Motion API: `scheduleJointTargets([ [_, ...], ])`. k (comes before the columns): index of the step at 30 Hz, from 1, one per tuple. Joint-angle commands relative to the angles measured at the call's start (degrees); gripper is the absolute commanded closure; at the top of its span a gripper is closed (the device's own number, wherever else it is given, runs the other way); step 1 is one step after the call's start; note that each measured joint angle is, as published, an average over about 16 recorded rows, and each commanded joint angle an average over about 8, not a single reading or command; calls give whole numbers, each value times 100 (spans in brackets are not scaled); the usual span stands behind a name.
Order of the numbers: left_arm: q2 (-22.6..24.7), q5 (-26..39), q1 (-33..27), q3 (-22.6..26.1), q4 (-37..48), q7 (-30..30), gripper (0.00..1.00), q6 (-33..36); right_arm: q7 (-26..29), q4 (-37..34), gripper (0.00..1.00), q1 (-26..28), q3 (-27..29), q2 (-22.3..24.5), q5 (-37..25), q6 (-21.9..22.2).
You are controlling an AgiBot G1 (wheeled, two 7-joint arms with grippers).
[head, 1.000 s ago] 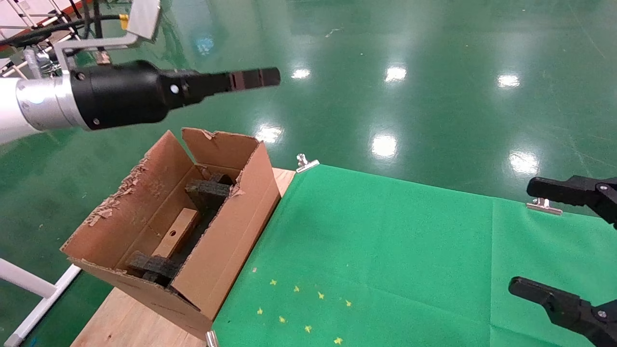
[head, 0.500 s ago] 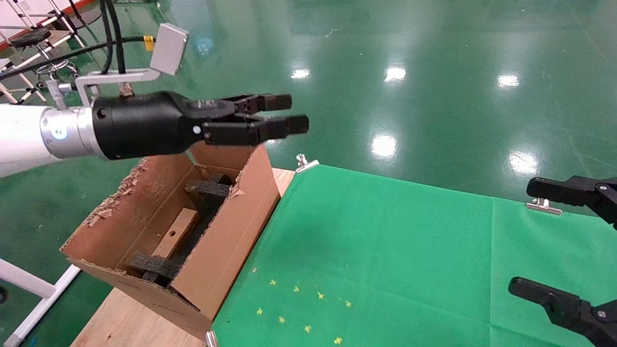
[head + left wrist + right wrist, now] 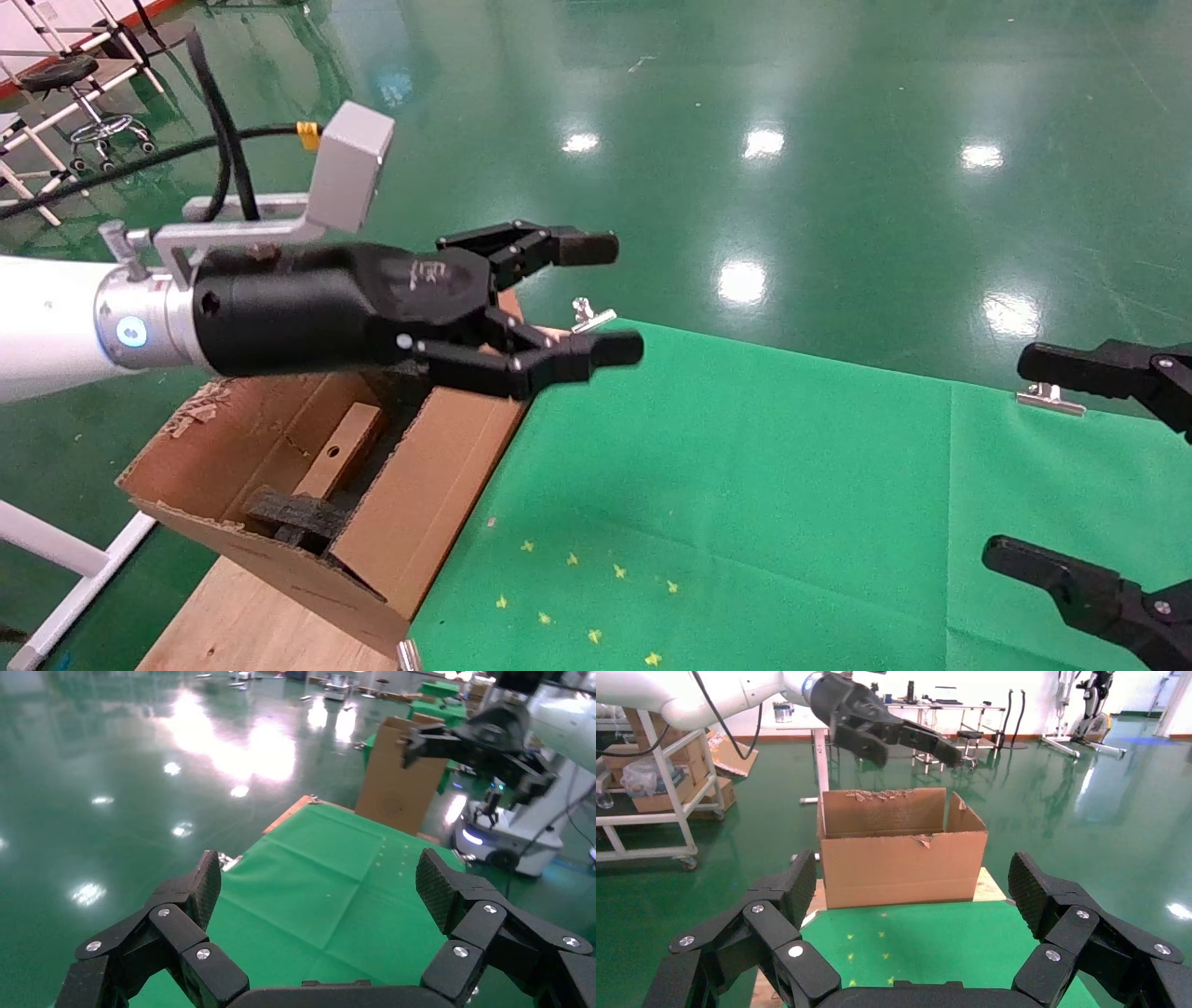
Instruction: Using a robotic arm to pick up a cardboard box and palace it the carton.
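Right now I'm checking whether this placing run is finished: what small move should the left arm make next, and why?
Probably a short retreat toward its rest pose. The cardboard box already lies inside the carton, between the black foam blocks. The left gripper is open and empty, clear of the carton. The right gripper is parked open at the table's right side.

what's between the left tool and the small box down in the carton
Nothing solid. In the head view the left tool hangs open above the carton, and the cardboard box lies on its floor between black foam blocks, with only air between them.
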Motion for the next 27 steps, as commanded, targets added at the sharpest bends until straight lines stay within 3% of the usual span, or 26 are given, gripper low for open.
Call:
scheduleJointTargets([
  [1,-7,-45,150,-91,-180,106,0,0,0,0,0,0,0,0,0,0],
  [18,-66,-399,1338,-808,-1602,942,0,2,0,-1,0,-1,0,0,0,1],
  [27,-73,-448,1463,-887,-1745,1003,0,1,0,-2,0,-1,0,1,1,2],
])
